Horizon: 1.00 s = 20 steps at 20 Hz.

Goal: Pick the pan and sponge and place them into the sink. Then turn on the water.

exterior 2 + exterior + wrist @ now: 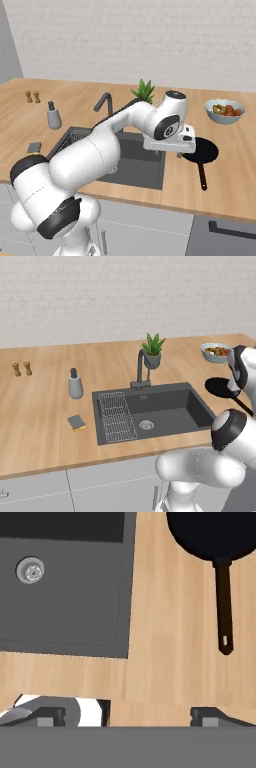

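Note:
The black pan [218, 388] lies on the wooden counter right of the sink [170, 406], its long handle [223, 607] pointing toward the counter's front edge. My arm partly hides it in the left base view. My gripper [130, 717] hangs open and empty above the strip of counter between the sink's right rim and the pan [204, 149], pointing down. In the hand view the pan [215, 532] is at the upper right and the sink [70, 592] with its drain [30, 570] at the upper left. The sponge [76, 422] lies flat on the counter left of the sink. Behind the basin stands the faucet [141, 368].
A grey dispenser [75, 384] stands left of the sink, a potted plant [152, 351] behind the faucet. A bowl of food [216, 352] sits at the back right. Two small shakers [22, 369] stand far left. A wire rack [116, 417] fills the basin's left side.

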{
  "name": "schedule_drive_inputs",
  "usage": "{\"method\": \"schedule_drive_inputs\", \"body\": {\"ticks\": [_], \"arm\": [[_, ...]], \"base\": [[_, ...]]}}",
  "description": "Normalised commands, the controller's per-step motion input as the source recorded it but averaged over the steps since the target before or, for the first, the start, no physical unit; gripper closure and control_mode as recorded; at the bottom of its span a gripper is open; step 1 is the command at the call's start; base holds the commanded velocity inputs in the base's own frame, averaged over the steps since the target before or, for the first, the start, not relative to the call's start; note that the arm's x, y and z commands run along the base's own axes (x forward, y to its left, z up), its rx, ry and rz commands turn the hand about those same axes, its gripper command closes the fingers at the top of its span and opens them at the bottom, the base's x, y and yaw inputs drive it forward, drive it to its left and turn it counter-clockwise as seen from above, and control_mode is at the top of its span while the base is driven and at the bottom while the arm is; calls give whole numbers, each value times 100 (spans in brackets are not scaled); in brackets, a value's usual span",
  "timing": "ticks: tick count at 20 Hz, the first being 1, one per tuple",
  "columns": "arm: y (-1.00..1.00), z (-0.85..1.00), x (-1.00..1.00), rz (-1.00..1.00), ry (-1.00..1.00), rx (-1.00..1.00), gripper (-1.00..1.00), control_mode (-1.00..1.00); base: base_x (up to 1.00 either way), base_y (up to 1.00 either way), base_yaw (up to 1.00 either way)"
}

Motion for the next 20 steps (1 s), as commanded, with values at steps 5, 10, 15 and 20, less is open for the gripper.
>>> {"method": "schedule_drive_inputs", "body": {"ticks": [5,10,15,20], "arm": [[-47,-36,13,-11,4,-1,-100,-100],[-68,-45,2,0,0,0,-100,-100],[-46,-32,17,0,0,0,-100,-100],[-13,-15,11,0,0,0,-100,-100]], "base": [[0,0,0],[0,0,0],[0,0,0],[0,0,0]]}}
